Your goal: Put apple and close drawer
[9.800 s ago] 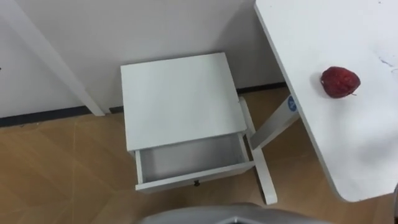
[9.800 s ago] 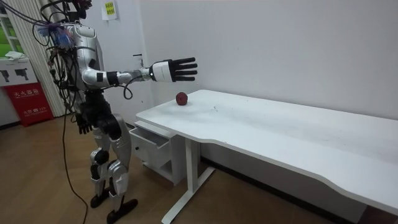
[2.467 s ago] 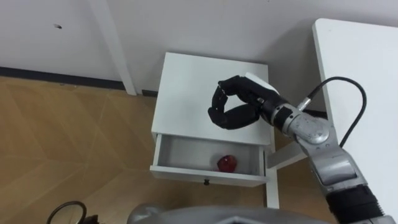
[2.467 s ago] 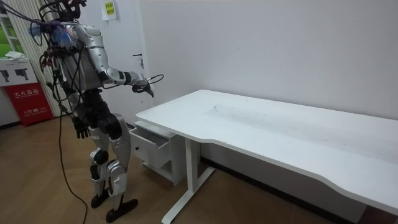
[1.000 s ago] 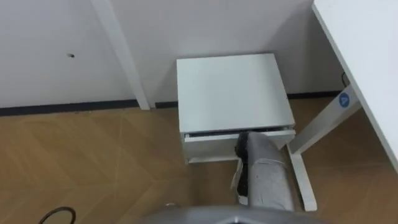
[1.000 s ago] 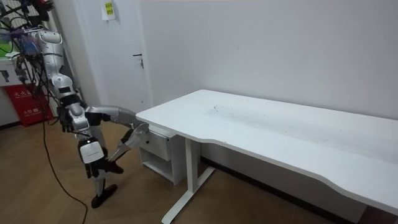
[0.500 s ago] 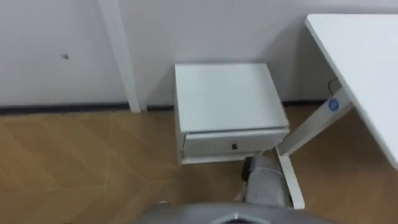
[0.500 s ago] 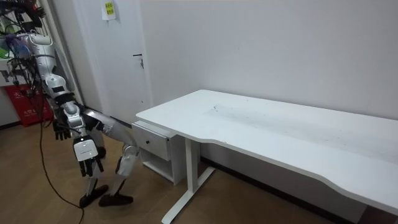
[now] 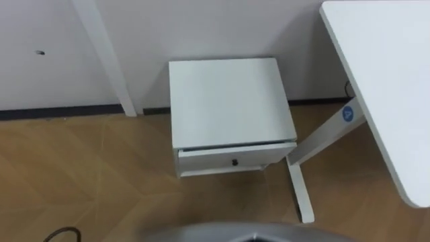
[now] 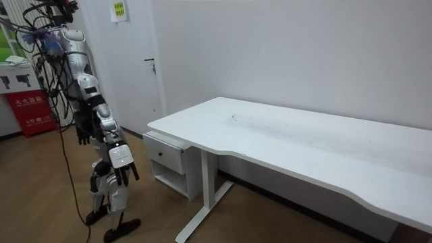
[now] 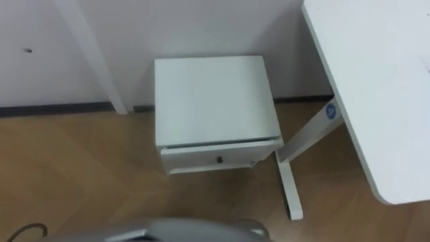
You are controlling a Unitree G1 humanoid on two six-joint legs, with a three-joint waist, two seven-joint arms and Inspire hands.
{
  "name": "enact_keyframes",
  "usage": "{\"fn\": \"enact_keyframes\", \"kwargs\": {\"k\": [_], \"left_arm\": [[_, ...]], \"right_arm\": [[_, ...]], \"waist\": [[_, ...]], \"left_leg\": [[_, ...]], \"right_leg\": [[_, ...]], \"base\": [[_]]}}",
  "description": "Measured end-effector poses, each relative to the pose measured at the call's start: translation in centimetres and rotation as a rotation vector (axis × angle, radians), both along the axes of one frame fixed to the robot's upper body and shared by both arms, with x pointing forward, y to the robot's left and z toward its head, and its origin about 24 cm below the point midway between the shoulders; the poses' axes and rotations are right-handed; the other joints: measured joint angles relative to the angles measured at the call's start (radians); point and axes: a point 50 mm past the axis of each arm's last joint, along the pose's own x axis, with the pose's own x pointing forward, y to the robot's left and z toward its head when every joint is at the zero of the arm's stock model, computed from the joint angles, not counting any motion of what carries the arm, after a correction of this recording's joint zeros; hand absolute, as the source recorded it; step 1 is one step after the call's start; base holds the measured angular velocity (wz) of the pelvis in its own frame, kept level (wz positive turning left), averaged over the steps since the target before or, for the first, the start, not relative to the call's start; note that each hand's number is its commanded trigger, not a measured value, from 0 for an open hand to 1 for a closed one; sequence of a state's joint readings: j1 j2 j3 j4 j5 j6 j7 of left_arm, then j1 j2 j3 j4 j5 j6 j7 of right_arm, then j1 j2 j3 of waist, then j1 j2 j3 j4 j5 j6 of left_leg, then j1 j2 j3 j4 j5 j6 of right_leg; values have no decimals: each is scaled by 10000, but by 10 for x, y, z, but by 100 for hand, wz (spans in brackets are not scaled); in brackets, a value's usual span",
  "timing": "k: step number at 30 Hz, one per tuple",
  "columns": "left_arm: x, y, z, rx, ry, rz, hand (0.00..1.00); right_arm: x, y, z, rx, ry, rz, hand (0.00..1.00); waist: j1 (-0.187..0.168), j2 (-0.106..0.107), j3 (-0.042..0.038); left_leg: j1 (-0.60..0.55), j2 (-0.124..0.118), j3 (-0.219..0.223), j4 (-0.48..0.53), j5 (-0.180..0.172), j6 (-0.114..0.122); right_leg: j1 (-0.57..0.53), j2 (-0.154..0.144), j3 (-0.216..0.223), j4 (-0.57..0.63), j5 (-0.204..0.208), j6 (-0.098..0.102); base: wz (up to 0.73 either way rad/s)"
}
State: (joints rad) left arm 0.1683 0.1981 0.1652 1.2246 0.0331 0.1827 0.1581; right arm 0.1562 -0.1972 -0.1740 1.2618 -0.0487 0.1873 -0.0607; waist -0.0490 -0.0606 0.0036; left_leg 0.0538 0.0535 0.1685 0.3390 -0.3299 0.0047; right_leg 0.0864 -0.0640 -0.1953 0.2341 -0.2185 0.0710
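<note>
The small white cabinet (image 9: 228,101) stands against the wall, straight ahead of me and below. Its drawer (image 9: 232,158) is nearly shut, the front sticking out a little past the top, with a small dark knob (image 9: 234,162) in the middle. Whatever lies inside is hidden. In the room view I stand upright on the wooden floor, a short step from the cabinet (image 10: 165,154), on the room view's left. My right hand (image 10: 125,170) hangs low beside my thigh with relaxed fingers, away from the drawer. My left hand (image 10: 82,131) hangs at my other side, also relaxed and holding nothing.
A large white desk (image 9: 383,81) reaches in from the right, and its leg and foot (image 9: 299,181) stand close beside the cabinet. A white door frame post (image 9: 104,60) rises to the left of the cabinet. A red box (image 10: 30,111) sits behind me.
A second ago I was bent low with my right hand at the nearly shut drawer. The drawer has stayed slightly ajar, my arm has drawn back and I have straightened up.
</note>
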Motion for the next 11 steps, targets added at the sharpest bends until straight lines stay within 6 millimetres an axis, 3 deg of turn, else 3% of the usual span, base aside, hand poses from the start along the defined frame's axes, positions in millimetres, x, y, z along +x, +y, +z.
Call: {"fn": "enact_keyframes", "kwargs": {"k": [4,11], "left_arm": [[-11,-2,-1,-64,369,185,0],[-8,-5,-1,-139,270,163,0]], "right_arm": [[-2,2,-1,153,277,520,0],[-8,3,-1,233,607,697,0]], "waist": [[-7,6,12],[1,42,25]], "left_leg": [[146,87,-74,-245,126,-182],[281,65,-98,-401,159,-208]], "right_leg": [[46,119,-85,-12,-56,-98],[256,110,-229,-161,-47,-118]], "base": [[4],[3]]}}
